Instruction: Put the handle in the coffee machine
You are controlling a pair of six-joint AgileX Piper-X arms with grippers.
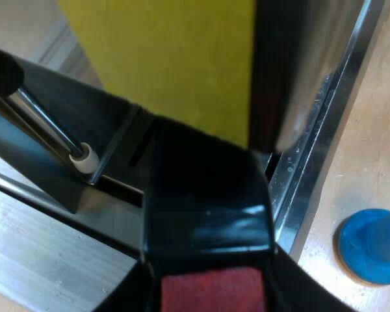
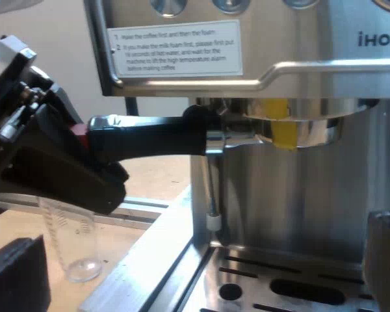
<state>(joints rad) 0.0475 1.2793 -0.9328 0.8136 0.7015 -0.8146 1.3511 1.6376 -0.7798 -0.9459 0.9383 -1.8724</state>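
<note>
1. The holder (image 2: 299, 133) has its metal head up under the brew head of the coffee machine (image 2: 299, 65). Its dark handle (image 2: 149, 136) sticks out level and sideways.
2. The left gripper (image 2: 91, 153) is clenched on the handle's red end (image 1: 211, 292).
3. The right gripper (image 2: 198, 273) hangs low before the drip tray (image 2: 299, 289), fingers spread and holding nothing.
4. I judge the step in hand to be seating and locking: the head looks inserted, but the sideways handle suggests the twist is not finished.
5. The next move calls for swinging the handle round to the machine's front with steady upward pressure, then letting go.
6. The steam wand (image 2: 212, 188) hangs just under the handle, so the swing should stay level above it.
7. A measuring glass (image 2: 75, 247) stands below the left gripper, and a blue tamper (image 1: 370, 244) sits beside the machine's base.
</note>
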